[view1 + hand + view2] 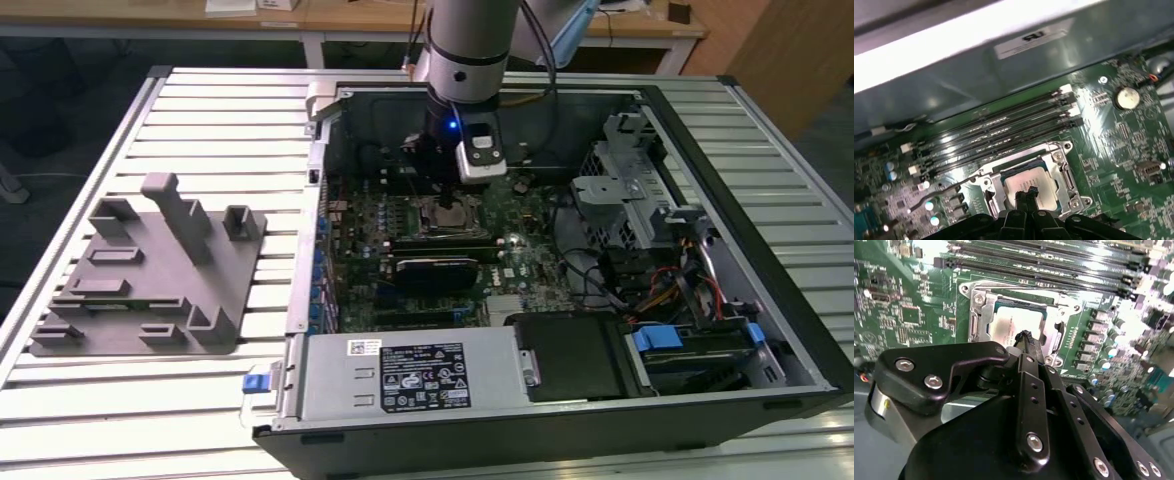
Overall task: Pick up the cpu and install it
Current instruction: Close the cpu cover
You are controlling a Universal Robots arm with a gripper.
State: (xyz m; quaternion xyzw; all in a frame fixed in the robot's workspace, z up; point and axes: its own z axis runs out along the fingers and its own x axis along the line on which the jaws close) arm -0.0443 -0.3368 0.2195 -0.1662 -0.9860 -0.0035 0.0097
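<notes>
Black links and bolts of the hand [1026, 340] lie closest to us in the second wrist view. They taper to fingers drawn tight together, with no gap that we can see and nothing held between them. The tips hang just over the cpu [1014, 322]; we cannot tell whether they touch its lid.

We see the cpu lying flat in its socket on the green motherboard [904, 315], silver top up and ringed by the metal socket frame [976, 315]. It looks square to the frame, so we judge it already placed. We cannot tell whether the frame is clamped down. Just beside the socket run the long memory slots [1004, 135], and a coin cell [1126, 97] sits farther off on the board.

In the exterior view the arm [467, 40] reaches straight down into the open computer case [801, 330], which lies on the slatted bench [214, 120]. Well apart, on the exterior view's left, sits the grey fixture plate [147, 290].

We judge the chip to be light, stiff and thin, with a slick metal lid that gives little grip. Its underside and the socket contacts are likely fragile. The sound hold is on two opposite pale edges, keeping it level, never pressing or dragging it sideways.
</notes>
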